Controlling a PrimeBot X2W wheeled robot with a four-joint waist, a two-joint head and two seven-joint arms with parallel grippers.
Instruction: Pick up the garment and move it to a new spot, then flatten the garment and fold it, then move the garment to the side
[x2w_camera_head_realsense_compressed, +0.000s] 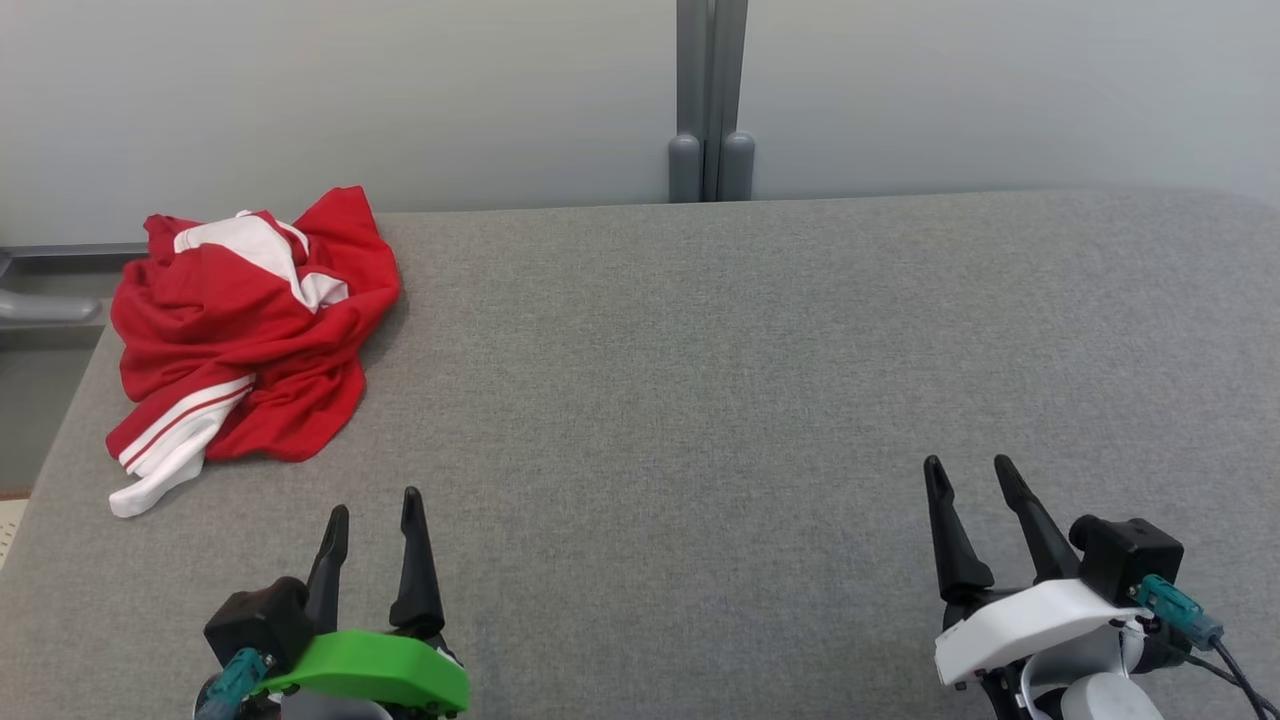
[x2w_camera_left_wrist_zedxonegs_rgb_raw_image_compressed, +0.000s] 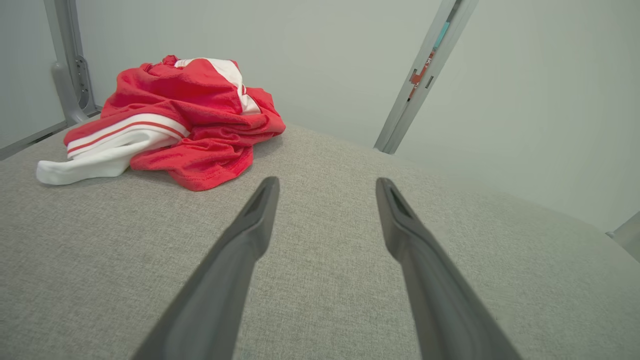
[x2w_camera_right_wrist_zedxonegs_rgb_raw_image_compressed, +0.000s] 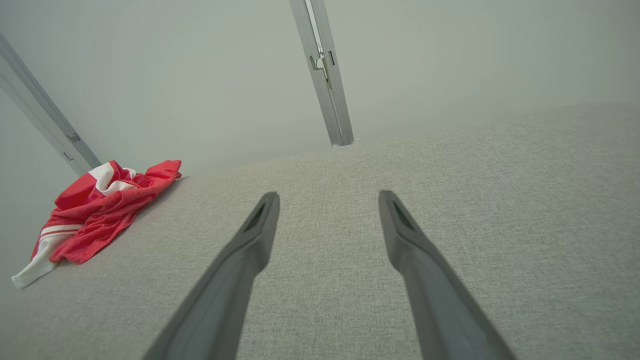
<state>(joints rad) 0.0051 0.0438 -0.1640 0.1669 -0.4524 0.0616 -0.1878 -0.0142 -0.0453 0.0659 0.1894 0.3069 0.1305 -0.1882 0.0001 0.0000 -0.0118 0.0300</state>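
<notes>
A crumpled red jersey (x2w_camera_head_realsense_compressed: 250, 330) with white panels and striped white trim lies bunched at the far left corner of the grey fabric-covered table (x2w_camera_head_realsense_compressed: 700, 400), one white cuff trailing toward the table's left edge. The left gripper (x2w_camera_head_realsense_compressed: 375, 505), on its green mount, hangs over the table's near edge on the left side, with its two dark fingers spread and nothing between them. It sits near the jersey but does not touch it. The right gripper (x2w_camera_head_realsense_compressed: 968, 462), on a white mount, hangs over the table's near edge on the right side, released and empty, well apart from the jersey. A grey metal post (x2w_camera_head_realsense_compressed: 710, 100) rises behind the table's far edge.
</notes>
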